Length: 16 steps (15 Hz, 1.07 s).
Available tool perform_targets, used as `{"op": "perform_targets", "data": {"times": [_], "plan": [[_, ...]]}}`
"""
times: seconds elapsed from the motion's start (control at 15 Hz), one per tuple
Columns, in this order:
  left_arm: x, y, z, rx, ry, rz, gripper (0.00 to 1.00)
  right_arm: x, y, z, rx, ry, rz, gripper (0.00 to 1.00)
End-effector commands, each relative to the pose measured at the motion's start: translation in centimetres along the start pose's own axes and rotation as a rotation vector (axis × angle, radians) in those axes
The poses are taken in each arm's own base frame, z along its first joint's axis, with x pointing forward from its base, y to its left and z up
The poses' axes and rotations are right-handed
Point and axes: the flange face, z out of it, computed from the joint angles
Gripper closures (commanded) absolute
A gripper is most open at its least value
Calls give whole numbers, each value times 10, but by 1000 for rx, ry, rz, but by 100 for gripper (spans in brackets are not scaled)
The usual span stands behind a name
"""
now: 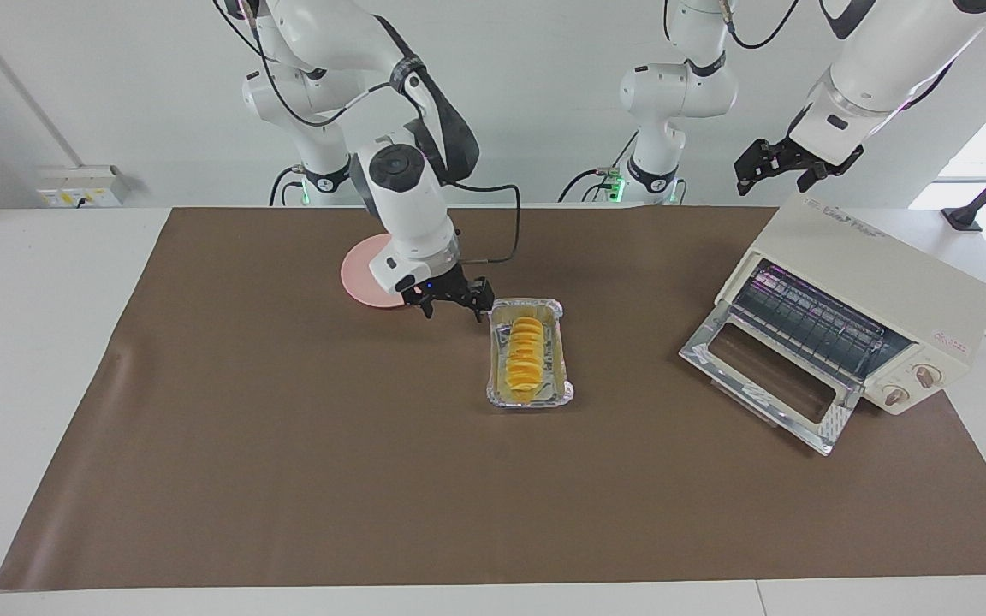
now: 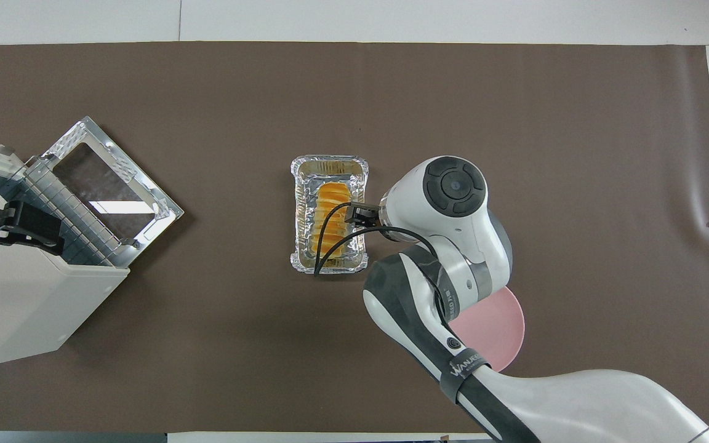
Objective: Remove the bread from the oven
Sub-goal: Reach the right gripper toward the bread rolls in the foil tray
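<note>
A: Where's the ridged yellow-orange bread (image 1: 525,357)?

B: Already outside the cream-white toaster oven (image 1: 852,315), in a crinkled silver foil tray (image 1: 528,394) on the table; the right end effector (image 1: 455,301) hovers released just beside the tray's rim.

A: Next?

B: Likely descend over the loaf. Round pink plate (image 1: 362,278) sits beneath the arm; left end effector (image 1: 774,168) waits open above the oven.

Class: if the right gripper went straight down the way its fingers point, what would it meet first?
Probably the brown mat, just beside the foil tray; the right gripper hangs open near the tray's rim, so depth is uncertain.
</note>
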Motion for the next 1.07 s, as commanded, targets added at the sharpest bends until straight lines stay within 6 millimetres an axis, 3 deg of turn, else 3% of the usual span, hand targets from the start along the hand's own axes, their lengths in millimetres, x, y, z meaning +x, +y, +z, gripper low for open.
{"op": "perform_targets", "data": {"times": [0.0, 0.13, 0.27, 0.33, 0.53, 0.8, 1.0], "plan": [[-9, -2, 1, -12, 10, -7, 0, -4, -5, 16, 10, -6, 16, 7], [-9, -2, 1, -12, 10, -9, 0, -5, -3, 26, 11, -4, 19, 15], [-9, -3, 1, -12, 10, -10, 0, -8, 1, 31, 8, -6, 22, 31], [-9, -2, 1, -12, 10, -9, 0, -10, 2, 33, 9, -13, 28, 44], [-9, -3, 1, -12, 10, -10, 0, -11, 5, 36, 60, -38, 87, 96], [-9, -2, 1, -12, 10, -9, 0, -9, 0, 33, 70, -30, 61, 100], [-9, -3, 1, -12, 10, -10, 0, 4, 3, 12, 69, -43, 31, 100]]}}
